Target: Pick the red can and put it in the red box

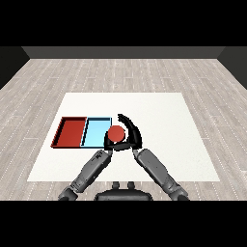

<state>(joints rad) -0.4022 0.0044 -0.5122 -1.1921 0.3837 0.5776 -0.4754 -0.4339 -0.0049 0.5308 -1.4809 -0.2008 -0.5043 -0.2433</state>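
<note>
There is one white table (pixel 159 135), and it sits on a grey wooden floor (pixel 120 72). On the table there are two trays, one red can and two robot hands.

The red tray (pixel 70 131) and the light blue tray (pixel 95 131) lie side by side, touching, on the left part of the table. The red tray is the one further left. Nothing is inside the red tray. The blue tray also looks bare inside, but its right edge is partly covered by the can and the hands.

The red can (pixel 116 133) is just beside the right edge of the blue tray, not in the red tray. The right hand (pixel 133 132) is curled round the can, with fingers bending over its top and right side. Only the round red top of the can shows. The rest of it is hidden by the hand.

The left hand (pixel 109 144) is low, right next to the can, at the blue tray's near right corner. It is small and dark, and I cannot tell if its fingers are open or closed. Both grey arms come up from the bottom and are cut off there.
</note>
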